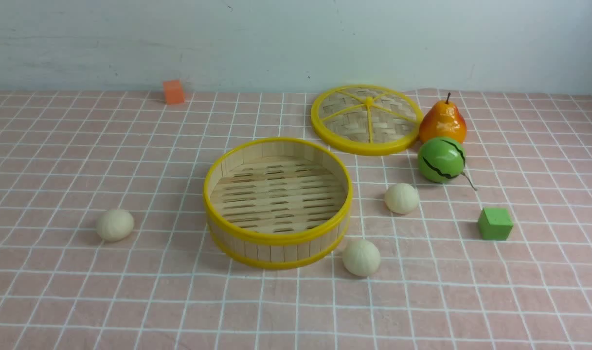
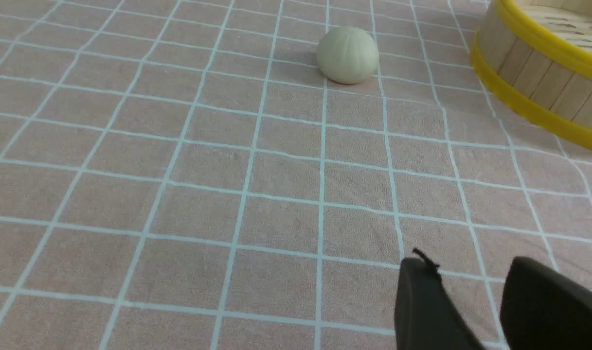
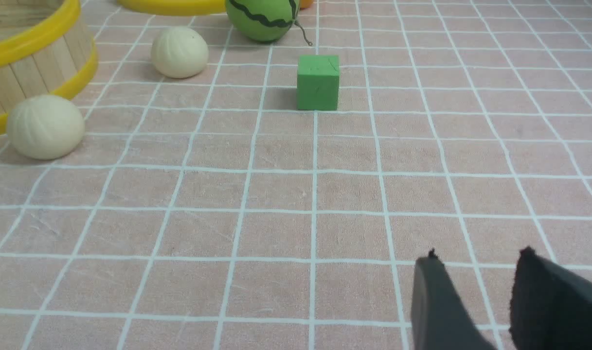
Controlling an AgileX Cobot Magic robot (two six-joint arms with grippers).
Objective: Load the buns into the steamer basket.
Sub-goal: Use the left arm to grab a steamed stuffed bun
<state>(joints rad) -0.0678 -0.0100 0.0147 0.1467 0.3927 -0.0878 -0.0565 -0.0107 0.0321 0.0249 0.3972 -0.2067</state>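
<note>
The steamer basket (image 1: 278,237) stands empty mid-table. Three cream buns lie on the cloth around it: one to its left (image 1: 115,225), one by its front right (image 1: 361,258), one to its right (image 1: 402,198). In the left wrist view the left bun (image 2: 348,55) lies well ahead of my left gripper (image 2: 468,265), which is open and empty; the basket wall (image 2: 539,82) shows at the edge. In the right wrist view two buns (image 3: 45,127) (image 3: 179,52) lie far from my right gripper (image 3: 478,257), open and empty. Neither gripper shows in the front view.
The flat woven lid (image 1: 367,120) lies at the back right, with a pear (image 1: 442,121) and a green striped melon (image 1: 441,159) beside it. A green cube (image 1: 495,223) sits to the right, and an orange cube (image 1: 173,92) at the back left.
</note>
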